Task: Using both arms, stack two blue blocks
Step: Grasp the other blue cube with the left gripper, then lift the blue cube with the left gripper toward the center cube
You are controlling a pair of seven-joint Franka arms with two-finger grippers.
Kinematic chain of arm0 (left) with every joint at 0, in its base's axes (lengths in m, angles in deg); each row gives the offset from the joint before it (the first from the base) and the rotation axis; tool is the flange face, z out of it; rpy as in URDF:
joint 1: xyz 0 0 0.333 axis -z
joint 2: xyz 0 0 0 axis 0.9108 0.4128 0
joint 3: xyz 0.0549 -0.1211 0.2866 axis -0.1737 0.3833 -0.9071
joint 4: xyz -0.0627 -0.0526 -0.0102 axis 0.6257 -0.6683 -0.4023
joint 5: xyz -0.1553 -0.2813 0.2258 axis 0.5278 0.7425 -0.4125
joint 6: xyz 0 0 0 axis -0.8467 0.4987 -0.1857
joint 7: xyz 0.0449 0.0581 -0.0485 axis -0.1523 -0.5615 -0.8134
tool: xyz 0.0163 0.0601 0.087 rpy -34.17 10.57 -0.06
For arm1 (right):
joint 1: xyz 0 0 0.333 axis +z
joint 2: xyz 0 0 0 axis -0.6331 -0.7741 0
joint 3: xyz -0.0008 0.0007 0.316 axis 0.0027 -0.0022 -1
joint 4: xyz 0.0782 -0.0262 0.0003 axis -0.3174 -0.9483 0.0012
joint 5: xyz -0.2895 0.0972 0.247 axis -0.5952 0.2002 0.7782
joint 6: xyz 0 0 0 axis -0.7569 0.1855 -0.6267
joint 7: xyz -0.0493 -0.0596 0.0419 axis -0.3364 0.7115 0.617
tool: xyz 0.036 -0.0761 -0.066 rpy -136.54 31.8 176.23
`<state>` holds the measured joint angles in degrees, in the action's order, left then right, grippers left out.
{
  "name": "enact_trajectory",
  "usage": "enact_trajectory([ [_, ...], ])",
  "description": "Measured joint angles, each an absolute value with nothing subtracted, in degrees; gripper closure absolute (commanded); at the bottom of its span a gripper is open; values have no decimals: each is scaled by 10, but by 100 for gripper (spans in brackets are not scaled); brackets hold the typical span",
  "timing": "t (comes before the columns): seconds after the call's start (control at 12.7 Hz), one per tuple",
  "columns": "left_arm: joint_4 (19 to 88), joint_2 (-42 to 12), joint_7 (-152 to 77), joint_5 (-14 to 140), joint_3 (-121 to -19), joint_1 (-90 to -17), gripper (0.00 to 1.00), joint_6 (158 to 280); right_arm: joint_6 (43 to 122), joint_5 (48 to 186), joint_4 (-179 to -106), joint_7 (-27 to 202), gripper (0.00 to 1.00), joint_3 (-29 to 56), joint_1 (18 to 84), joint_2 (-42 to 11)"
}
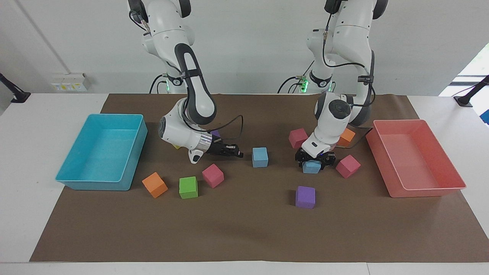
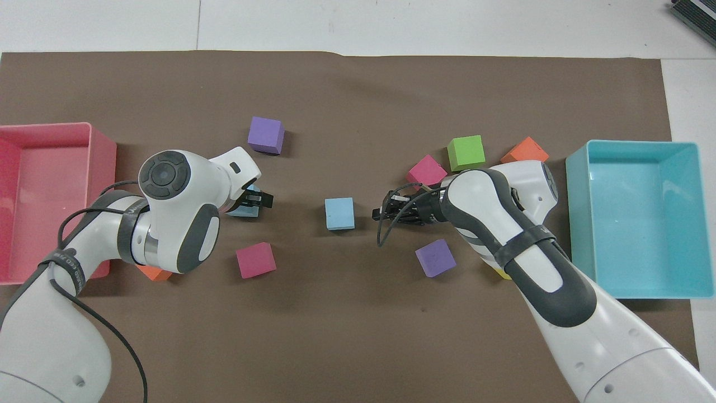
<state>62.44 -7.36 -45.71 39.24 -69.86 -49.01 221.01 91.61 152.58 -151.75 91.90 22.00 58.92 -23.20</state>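
left gripper (image 1: pixel 314 160) spread wide astride matte blue cube (image 1: pixel 311 167); right gripper (image 1: pixel 236 152) clenched empty beside second blue cube (image 1: pixel 259 157)

The blue block (image 1: pixel 260 157) in the middle of the mat (image 1: pixel 244 233) has bare mat on every side, so it is open from above and from either end. The right gripper (image 1: pixel 236 150), its fingers shut, lies low just beside it. The other blue block (image 1: pixel 311 167) sits under the left gripper (image 1: pixel 314 159), whose fingers are spread. A pink block (image 1: pixel 348 166) stands near it, narrowing the room toward the pink tray (image 1: pixel 420 189). A purple block (image 1: pixel 305 197) lies farther from the robots, well apart.
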Motion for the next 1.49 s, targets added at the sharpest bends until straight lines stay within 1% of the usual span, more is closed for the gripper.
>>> enact_trajectory([
  [0.47, 624, -76, -417, 392, -701, -477, 0, 2205, 919, 1526, -1518, 919, 100, 220, 589, -232],
  [0.55, 624, -78, -415, 392, -702, -477, 3, 2202, 919, 1526, -1518, 919, 100, 220, 589, -232],
  [0.63, 624, -79, -408, 392, -702, -477, 26, 2198, 919, 1526, -1518, 919, 100, 220, 589, -232],
  [0.71, 624, -79, -395, 392, -702, -477, 46, 2195, 920, 1526, -1518, 919, 100, 220, 590, -232],
  [0.86, 624, -79, -372, 392, -703, -477, 80, 2194, 920, 1526, -1518, 919, 100, 220, 590, -232],
  [0.94, 624, -80, -366, 392, -703, -477, 92, 2193, 920, 1526, -1518, 919, 100, 220, 590, -232],
  [1.02, 624, -81, -363, 392, -704, -477, 97, 2193, 920, 1526, -1518, 919, 100, 220, 590, -232],
  [1.33, 616, -92, -361, 392, -709, -477, 96, 2186, 923, 1526, -1519, 919, 100, 220, 595, -232],
  [1.49, 595, -102, -358, 392, -707, -477, 96, 2151, 928, 1526, -1519, 918, 100, 220, 597, -232],
])
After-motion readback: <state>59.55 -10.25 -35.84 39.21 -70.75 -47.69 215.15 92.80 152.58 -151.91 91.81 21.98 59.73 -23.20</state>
